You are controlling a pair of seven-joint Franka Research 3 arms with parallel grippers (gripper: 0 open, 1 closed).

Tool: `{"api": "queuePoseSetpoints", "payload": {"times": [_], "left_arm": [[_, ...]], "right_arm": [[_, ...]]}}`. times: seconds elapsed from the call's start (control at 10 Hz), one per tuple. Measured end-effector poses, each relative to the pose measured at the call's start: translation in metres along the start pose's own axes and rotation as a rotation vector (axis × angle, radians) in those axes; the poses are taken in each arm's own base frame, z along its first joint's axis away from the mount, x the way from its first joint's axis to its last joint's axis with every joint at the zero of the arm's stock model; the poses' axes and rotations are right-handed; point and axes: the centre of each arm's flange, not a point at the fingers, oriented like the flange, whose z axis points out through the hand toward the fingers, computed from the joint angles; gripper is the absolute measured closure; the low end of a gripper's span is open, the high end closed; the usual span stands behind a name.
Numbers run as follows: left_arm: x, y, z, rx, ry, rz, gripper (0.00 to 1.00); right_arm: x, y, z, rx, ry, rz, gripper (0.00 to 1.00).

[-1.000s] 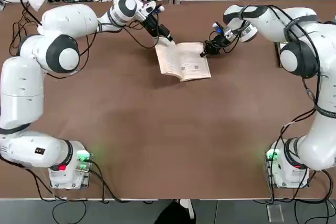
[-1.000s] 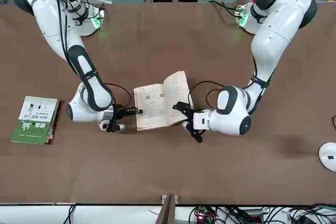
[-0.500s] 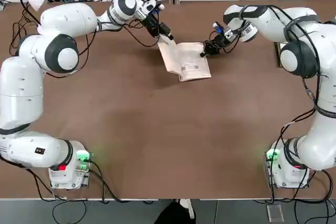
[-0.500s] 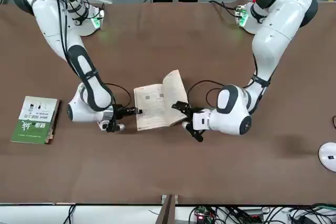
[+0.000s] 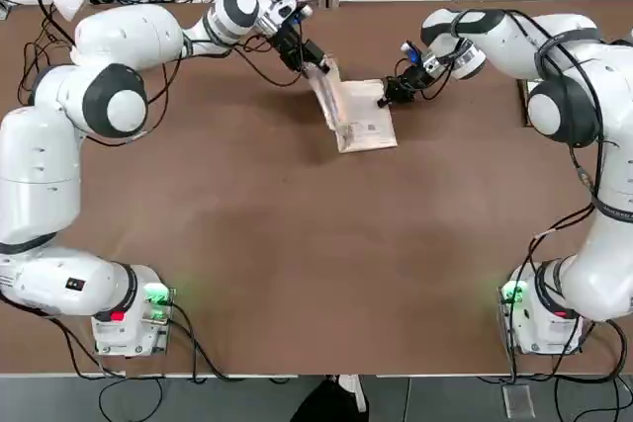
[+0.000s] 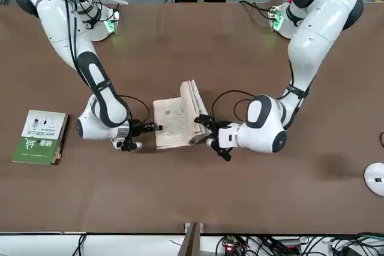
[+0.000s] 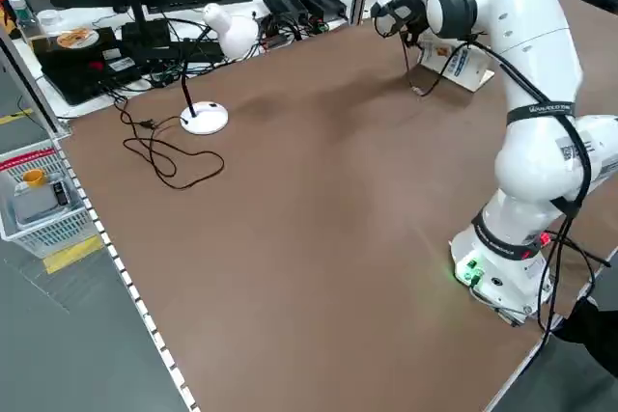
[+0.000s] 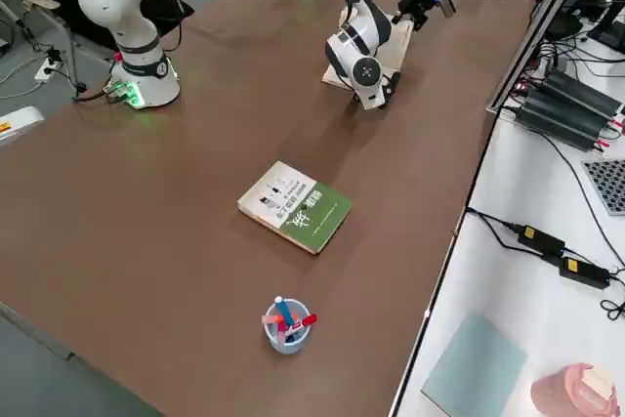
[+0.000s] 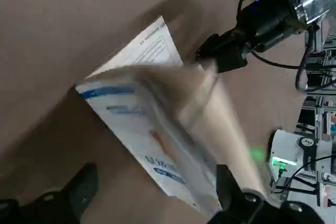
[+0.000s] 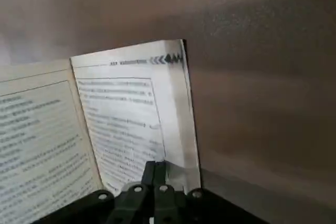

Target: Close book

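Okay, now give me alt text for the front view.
A book stands partly folded between the jaws of two white robot arms, its raised half beside the left arm; a green-and-white book lies apart.

We see a brown table (image 5: 307,244) bearing both arms' bases (image 5: 134,313). On it lies the book (image 6: 173,125), its right part flat, its left part lifted and leaning up. Well apart, toward the robot's right, we have a green-and-white book (image 8: 295,206), and near that a cup (image 8: 289,341) of pens (image 8: 284,313). Toward the left we find a round white stand (image 7: 204,119) beside a loose black cable (image 7: 159,153).
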Motion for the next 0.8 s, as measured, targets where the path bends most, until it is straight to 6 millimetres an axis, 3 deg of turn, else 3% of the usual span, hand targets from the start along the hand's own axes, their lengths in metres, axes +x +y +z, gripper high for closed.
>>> {"api": "queuePoseSetpoints", "payload": {"times": [0.8], "left_arm": [[0.0007, 0.0042, -0.0021, -0.003, 0.003, -0.014, 0.00]], "right_arm": [[0.0010, 0.0046, -0.0060, 0.008, -0.005, 0.018, 0.99]]}}
